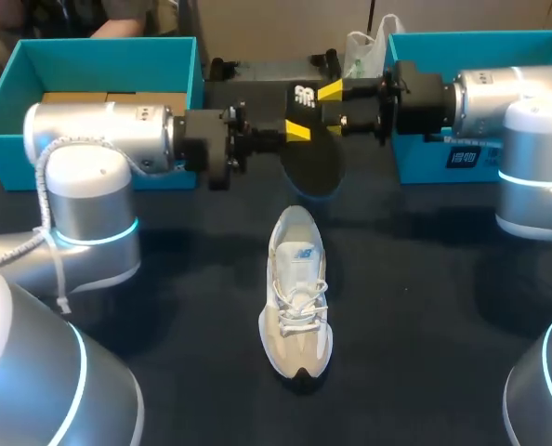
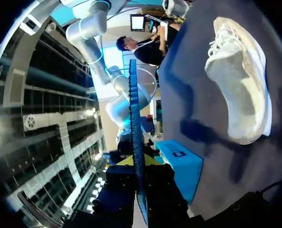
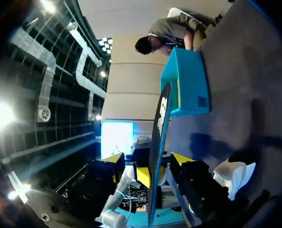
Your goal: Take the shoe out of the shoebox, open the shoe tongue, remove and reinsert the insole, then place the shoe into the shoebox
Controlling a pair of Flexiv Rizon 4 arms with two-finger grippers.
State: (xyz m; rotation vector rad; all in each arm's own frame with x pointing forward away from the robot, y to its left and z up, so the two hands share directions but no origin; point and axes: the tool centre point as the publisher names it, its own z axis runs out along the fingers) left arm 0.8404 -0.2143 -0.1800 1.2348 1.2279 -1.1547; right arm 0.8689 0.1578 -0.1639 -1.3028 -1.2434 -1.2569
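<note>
The left pincer [image 1: 299, 127] and the right pincer [image 1: 336, 100] face each other tip to tip above the far middle of the dark blue bench [image 1: 425, 307]. A thin black insole with a white logo [image 1: 313, 165] lies flat in the air between them.

In the left wrist view the insole [image 2: 133, 118] runs edge-on straight out from the left pincer [image 2: 137, 164]. Its yellow tips sit tight against both faces, so that pincer is clamped on the insole.

In the right wrist view the insole [image 3: 159, 123] passes between the fingers of the right pincer [image 3: 150, 159]. Those tips stand well apart, with a gap on either side, so that pincer is spread and is not gripping.

The pale grey lace-up sneaker [image 1: 297, 297] rests on its sole on the bench. It is well apart from both pincers, on my side of them, with its toe towards me. From the left wrist it [image 2: 240, 80] shows off to one side of the pincer.

One teal cardboard shoebox [image 1: 6, 102] [image 3: 188, 80] lies beyond the left arm, ahead of the right pincer. A second teal shoebox [image 1: 408, 153] lies beyond the right arm, ahead of the left pincer [image 2: 181, 161]. A white plastic bag [image 1: 361, 46] sits just beside the second shoebox.
</note>
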